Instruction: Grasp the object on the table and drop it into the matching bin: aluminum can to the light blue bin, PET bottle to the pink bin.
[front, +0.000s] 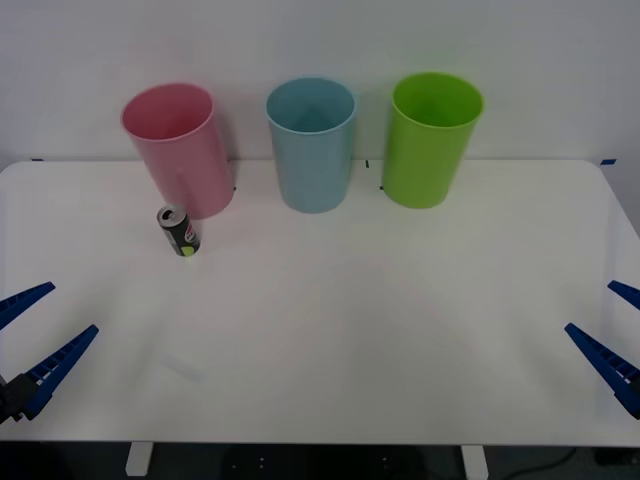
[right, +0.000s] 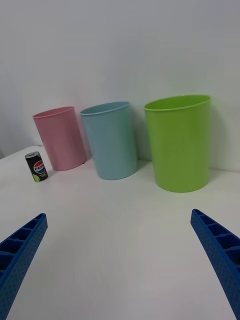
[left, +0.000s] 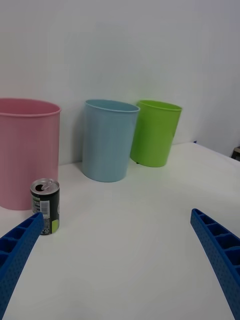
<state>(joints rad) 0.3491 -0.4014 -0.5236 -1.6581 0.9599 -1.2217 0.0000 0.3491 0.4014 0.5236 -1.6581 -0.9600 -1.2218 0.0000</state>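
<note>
A small black aluminum can (front: 180, 231) (right: 36, 167) (left: 46, 206) with a silver top stands upright on the white table (front: 350, 330), just in front of the pink bin (front: 180, 150) (right: 60, 137) (left: 25, 152). The light blue bin (front: 312, 143) (right: 111, 140) (left: 107, 140) stands at the back middle. My left gripper (front: 35, 335) (left: 117, 270) hovers open at the table's near left corner, well short of the can. My right gripper (front: 615, 335) (right: 117, 265) stays open at the near right edge, with nothing between its fingers.
A lime green bin (front: 432, 138) (right: 179, 142) (left: 154, 132) stands to the right of the light blue bin, in a row along the back wall. The wide middle and front of the table lie bare between the two arms.
</note>
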